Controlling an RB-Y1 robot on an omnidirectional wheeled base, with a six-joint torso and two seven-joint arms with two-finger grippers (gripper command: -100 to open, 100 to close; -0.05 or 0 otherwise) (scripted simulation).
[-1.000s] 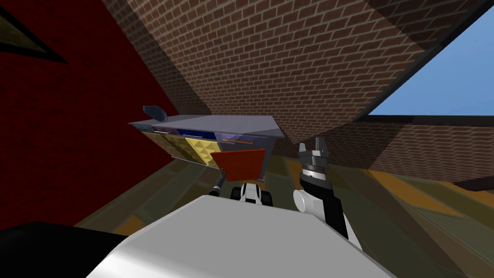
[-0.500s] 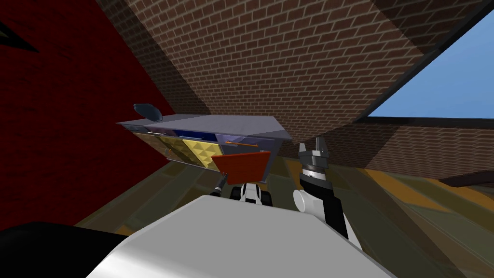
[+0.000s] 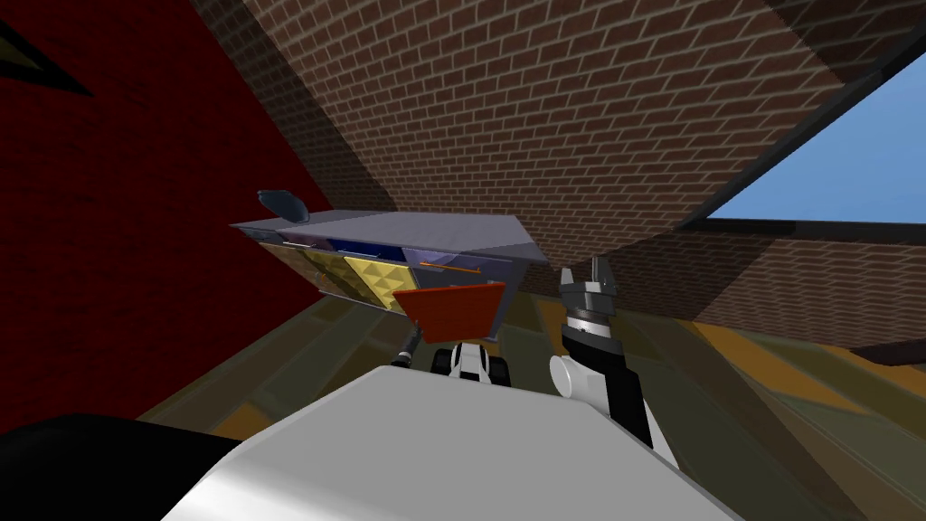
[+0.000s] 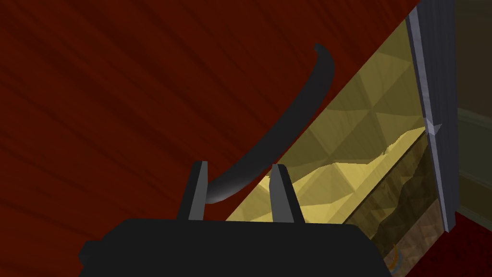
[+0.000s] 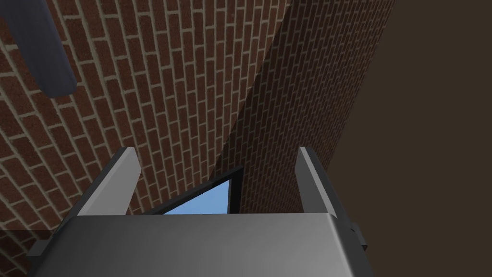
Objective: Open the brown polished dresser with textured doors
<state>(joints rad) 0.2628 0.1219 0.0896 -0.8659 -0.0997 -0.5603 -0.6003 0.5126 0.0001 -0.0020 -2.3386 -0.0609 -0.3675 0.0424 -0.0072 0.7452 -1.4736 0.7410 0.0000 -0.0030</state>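
Dresser (image 3: 425,232) with a grey top and yellow textured doors (image 3: 373,279) stands ahead of both grippers, by the brick wall (image 3: 543,108). One red-brown door (image 3: 449,309) is swung out toward the left gripper (image 4: 239,165), whose fingers are narrowed around the lower end of that door's dark curved handle (image 4: 288,115), grasping it. Past the fingertips, beyond the door's edge, a yellow door's pyramid pattern shows. Right gripper (image 3: 585,269) stands beside the open door, raised, its fingers spread wide and holding nothing.

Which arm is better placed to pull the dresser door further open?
Left. The left gripper grips the dark curved door handle; the right gripper is open beside the dresser, facing a brick wall.
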